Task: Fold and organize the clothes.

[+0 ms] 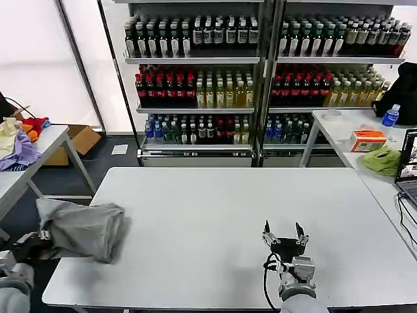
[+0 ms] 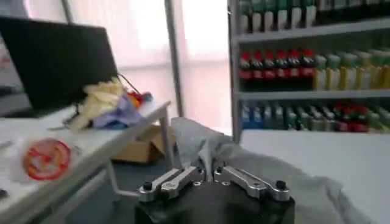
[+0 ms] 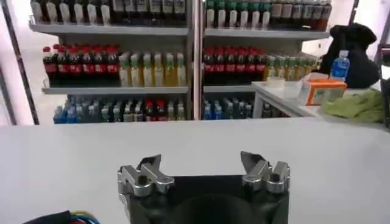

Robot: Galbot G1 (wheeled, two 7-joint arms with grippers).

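A light grey T-shirt [image 1: 81,228] hangs from my left gripper over the front left corner of the white table [image 1: 215,215], part of it hanging past the edge. My left gripper [image 1: 40,240] is at that corner, shut on a pinched fold of the grey shirt [image 2: 204,149]; in the left wrist view [image 2: 206,172] the cloth rises from between the closed jaws. My right gripper [image 1: 285,236] hovers low over the table's front right part, open, nothing between its fingers [image 3: 204,165].
Drink shelves [image 1: 260,72] stand behind the table. A side table on the left [image 1: 32,153] carries lavender, yellow and red fabrics. On the right, another table [image 1: 365,130] holds a bright green cloth [image 1: 383,160], an orange box, a bottle and a laptop [image 1: 409,166].
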